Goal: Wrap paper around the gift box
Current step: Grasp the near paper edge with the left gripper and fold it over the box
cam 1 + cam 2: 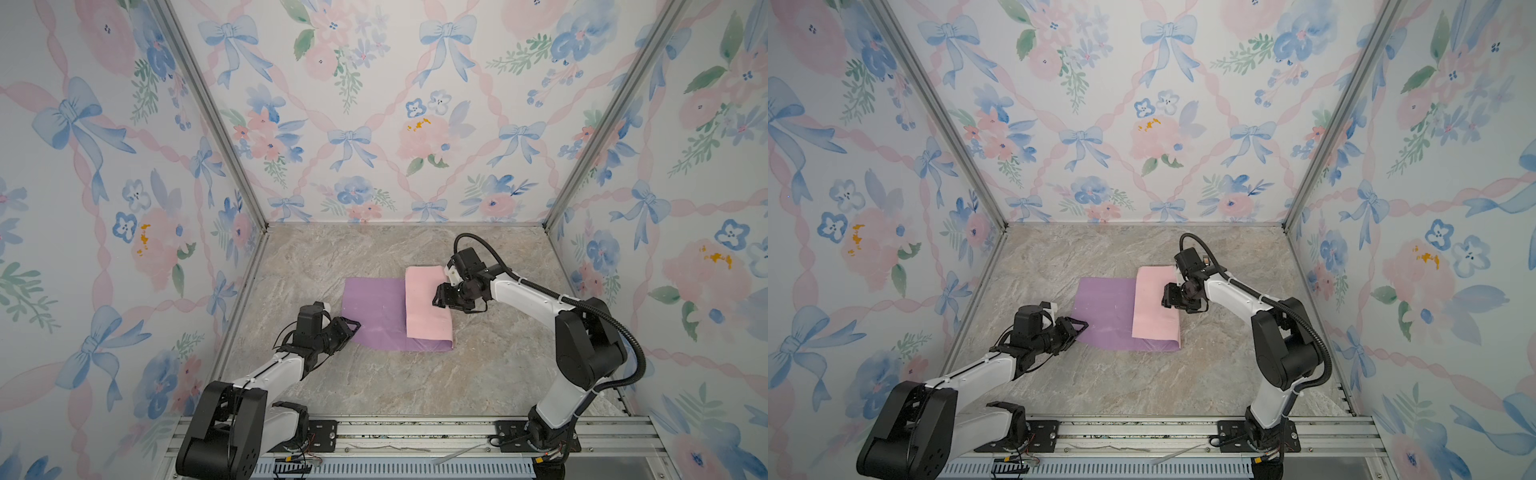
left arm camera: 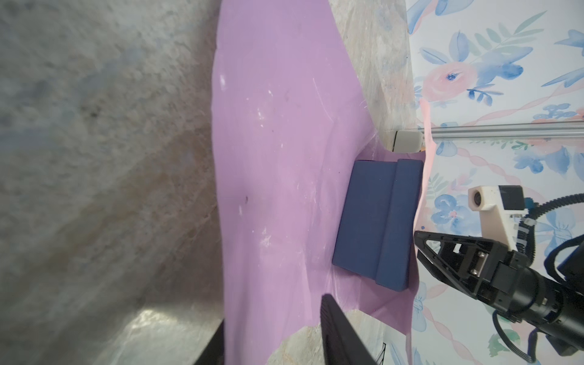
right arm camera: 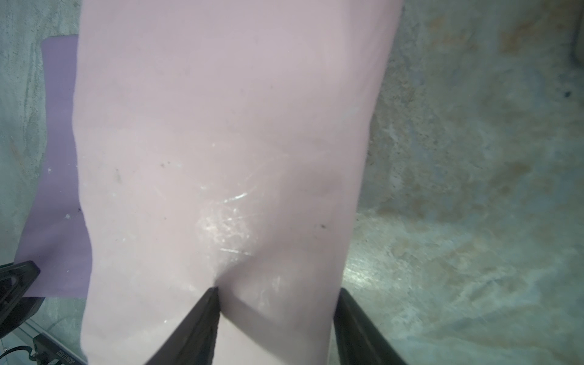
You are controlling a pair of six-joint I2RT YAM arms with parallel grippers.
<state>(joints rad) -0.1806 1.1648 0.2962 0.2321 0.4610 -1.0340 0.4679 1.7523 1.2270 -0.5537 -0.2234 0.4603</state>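
Note:
The paper [image 1: 374, 311] lies flat on the table, lilac side up. Its right part is folded over as a pale pink flap [image 1: 426, 303] [image 1: 1154, 307]. The navy gift box [image 2: 373, 221] shows only in the left wrist view, lying on the lilac paper [image 2: 278, 158] under the flap. It is hidden in both top views. My right gripper [image 1: 440, 297] [image 3: 278, 289] rests on top of the flap with its jaws apart, and one fingertip [image 3: 215, 289] dents the pink paper. My left gripper [image 1: 353, 326] [image 2: 274, 311] is low at the paper's near left corner. It is open, with the lilac edge running between its fingers.
A small beige tape dispenser [image 2: 407, 141] sits on the table just beyond the box's far end. Floral walls enclose the marble table [image 1: 415, 374] on three sides. A metal rail [image 1: 415, 432] with both arm bases runs along the front edge.

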